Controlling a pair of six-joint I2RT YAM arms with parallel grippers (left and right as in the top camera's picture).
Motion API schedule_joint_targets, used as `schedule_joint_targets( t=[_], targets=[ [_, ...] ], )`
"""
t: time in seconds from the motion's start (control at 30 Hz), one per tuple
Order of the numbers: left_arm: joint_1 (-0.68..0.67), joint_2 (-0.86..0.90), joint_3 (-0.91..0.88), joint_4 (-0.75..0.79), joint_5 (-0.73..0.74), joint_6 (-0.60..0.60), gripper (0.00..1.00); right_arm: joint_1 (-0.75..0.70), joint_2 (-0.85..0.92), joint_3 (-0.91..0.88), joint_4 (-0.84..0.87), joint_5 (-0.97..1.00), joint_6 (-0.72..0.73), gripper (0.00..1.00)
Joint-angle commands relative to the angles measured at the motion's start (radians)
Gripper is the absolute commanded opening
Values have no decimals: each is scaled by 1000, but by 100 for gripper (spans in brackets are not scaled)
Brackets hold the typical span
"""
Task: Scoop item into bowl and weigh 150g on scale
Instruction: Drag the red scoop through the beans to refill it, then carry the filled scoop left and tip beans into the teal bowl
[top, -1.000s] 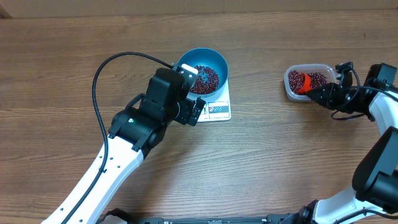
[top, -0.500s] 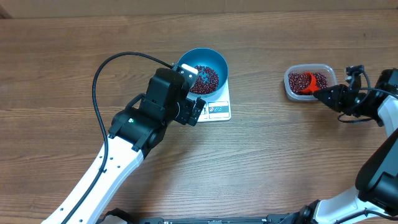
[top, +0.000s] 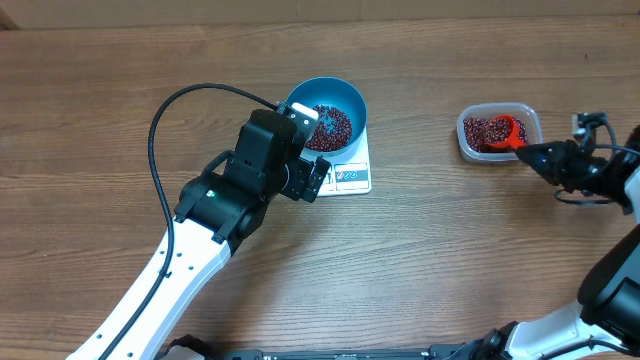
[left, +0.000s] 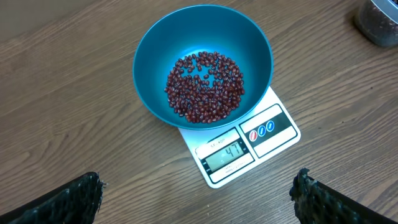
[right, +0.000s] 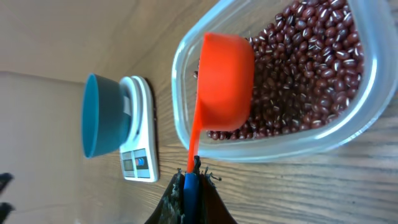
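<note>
Beans (left: 205, 87) are lying in a loose heap in the blue bowl (left: 149, 50), which is sitting on the white scale (left: 273, 134), covering its 12 o'clock end in the overhead view. The left end effector (left: 196, 202) is hovering released near the scale's 8 o'clock. Well apart at 3 o'clock, the right end effector (right: 191, 180) is clenching the handle of an orange scoop (right: 226, 81), whose cup is sitting over more beans inside the clear tub (right: 298, 146).

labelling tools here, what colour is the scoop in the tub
Orange scoop, clearest in the right wrist view.
</note>
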Motion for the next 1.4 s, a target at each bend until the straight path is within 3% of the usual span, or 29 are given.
schedule_joint_targets(
  t=[0.0,0.87,1.03,1.37],
  targets=[
    [2,-19,2,0,9,8,100,-34,2,5,-14,-103,-5,4],
    [2,-19,2,0,9,8,100,-44,1,5,-224,-375,-79,4],
    [2,-19,2,0,9,8,100,-4,1,5,-269,-398,-152,4],
    [2,-19,2,0,9,8,100,179,1,5,-270,-433,-152,4]
  ],
)
